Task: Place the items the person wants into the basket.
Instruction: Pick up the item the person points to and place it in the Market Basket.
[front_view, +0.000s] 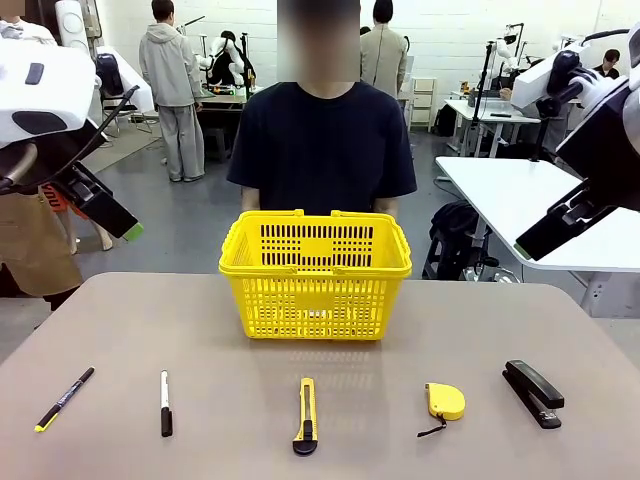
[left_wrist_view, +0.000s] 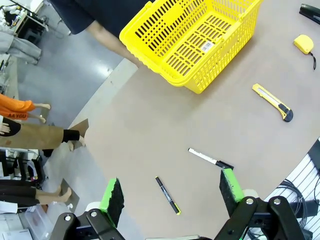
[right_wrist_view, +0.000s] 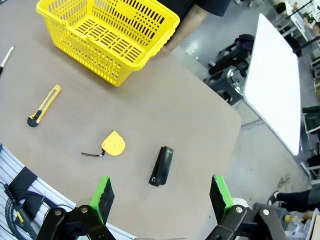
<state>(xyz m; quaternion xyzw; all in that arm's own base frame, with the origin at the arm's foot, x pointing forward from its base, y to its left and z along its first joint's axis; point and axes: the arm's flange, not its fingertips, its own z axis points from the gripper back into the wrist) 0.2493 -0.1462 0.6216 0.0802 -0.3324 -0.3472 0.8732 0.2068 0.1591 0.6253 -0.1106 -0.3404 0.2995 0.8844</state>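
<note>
The left gripper (left_wrist_view: 171, 189) and right gripper (right_wrist_view: 160, 189) are raised, jaws wide apart and empty. The marker (front_view: 166, 402) is laid near left, the tape measure (front_view: 445, 400) and stapler (front_view: 533, 393) near right, and the basket (front_view: 315, 300) far centre. The stapler is judged heavy and rigid, best taken across its body. The marker is judged light and apt to roll. The utility knife (front_view: 306, 415) and pen (front_view: 64, 398), set in the same row, are to be avoided.

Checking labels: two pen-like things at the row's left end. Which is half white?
The marker, second from the robot's left: white far half, black near half. The pen at the end is thin, black, yellow-tipped.
</note>
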